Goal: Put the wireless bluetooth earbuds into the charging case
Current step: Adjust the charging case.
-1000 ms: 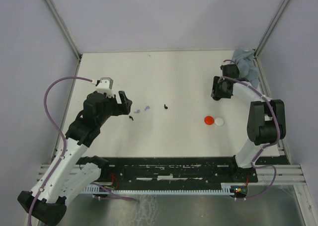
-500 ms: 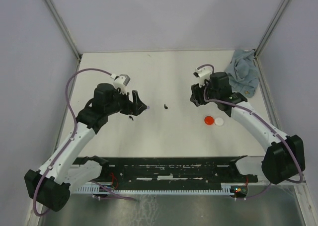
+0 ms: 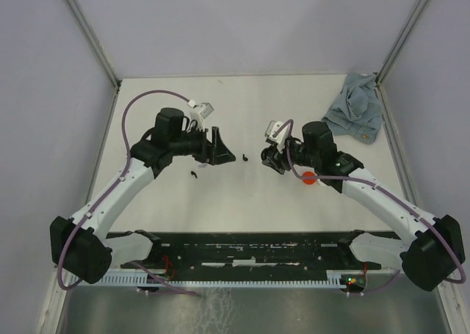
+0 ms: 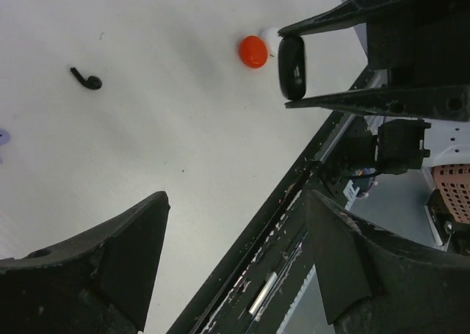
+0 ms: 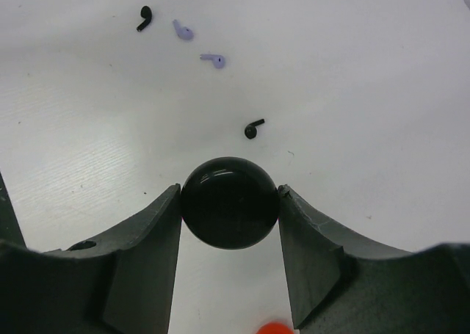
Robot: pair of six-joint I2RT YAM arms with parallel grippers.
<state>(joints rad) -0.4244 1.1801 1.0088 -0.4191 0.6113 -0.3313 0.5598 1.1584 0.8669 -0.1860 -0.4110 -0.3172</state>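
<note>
One black earbud (image 5: 253, 128): lying at 1 o'clock from case (image 5: 229, 211), right wrist view.
Left gripper (image 4: 235, 202): hanging wide open, holding nothing.
Right gripper (image 5: 229, 193): squeezing the case.

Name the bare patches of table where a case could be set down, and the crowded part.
Free: the far strip of table between back wall and arms, left of the grey cloth; also the near strip before the black front rail. Crowded: the centre, where left gripper, black earbud and right gripper with its black case sit close.

White table (image 3: 242, 99) between pale lilac walls (image 3: 44, 92).
</note>
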